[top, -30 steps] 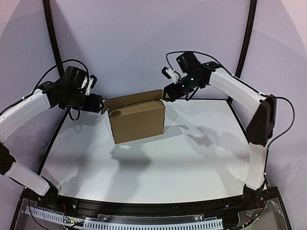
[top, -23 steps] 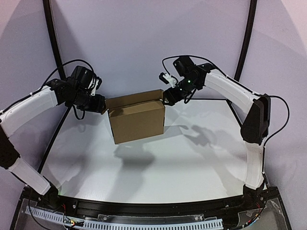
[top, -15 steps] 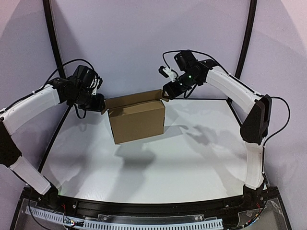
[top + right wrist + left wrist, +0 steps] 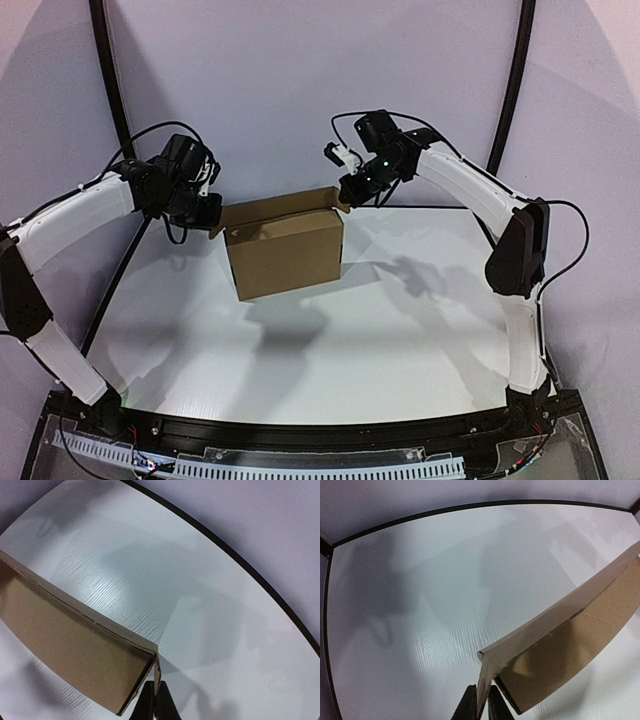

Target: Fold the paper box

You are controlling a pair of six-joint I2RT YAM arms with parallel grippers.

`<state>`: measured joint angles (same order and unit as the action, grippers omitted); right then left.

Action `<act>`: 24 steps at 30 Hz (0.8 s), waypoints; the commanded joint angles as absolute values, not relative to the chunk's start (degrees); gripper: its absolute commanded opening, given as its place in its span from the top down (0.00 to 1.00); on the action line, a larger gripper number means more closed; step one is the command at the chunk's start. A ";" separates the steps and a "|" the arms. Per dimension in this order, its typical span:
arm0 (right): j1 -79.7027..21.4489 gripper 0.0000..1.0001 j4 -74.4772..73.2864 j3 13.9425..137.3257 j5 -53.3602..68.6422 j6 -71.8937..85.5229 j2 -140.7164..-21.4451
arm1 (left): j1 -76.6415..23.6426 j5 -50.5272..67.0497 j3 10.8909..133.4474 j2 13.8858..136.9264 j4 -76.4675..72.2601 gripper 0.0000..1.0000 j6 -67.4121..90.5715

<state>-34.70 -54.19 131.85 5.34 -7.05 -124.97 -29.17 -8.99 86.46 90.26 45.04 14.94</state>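
The paper box (image 4: 285, 252) is a brown cardboard mailer held upright above the white table, its lid ajar at the top. At the box's upper left corner my left gripper (image 4: 212, 216) is shut on a side flap (image 4: 485, 685), which is pinched between the two black fingers (image 4: 466, 707). My right gripper (image 4: 346, 197) is at the upper right corner, shut on the other side flap (image 4: 157, 672). The box (image 4: 570, 650) fills the right of the left wrist view, and the box (image 4: 70, 645) fills the left of the right wrist view.
The white table (image 4: 330, 340) has a black rim, and a pale wall stands behind it. Two black frame posts (image 4: 108, 70) rise at the back left and back right. Shadows of the arms and box fall on the table.
Both grippers have closed on the side flaps at the box's upper corners. The arms shifted slightly inward; the box has stayed where it was.
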 commanded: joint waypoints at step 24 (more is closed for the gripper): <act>-39.32 1.00 -45.98 127.83 5.28 9.84 -123.76 | -32.33 -10.22 92.94 95.78 45.98 0.99 32.26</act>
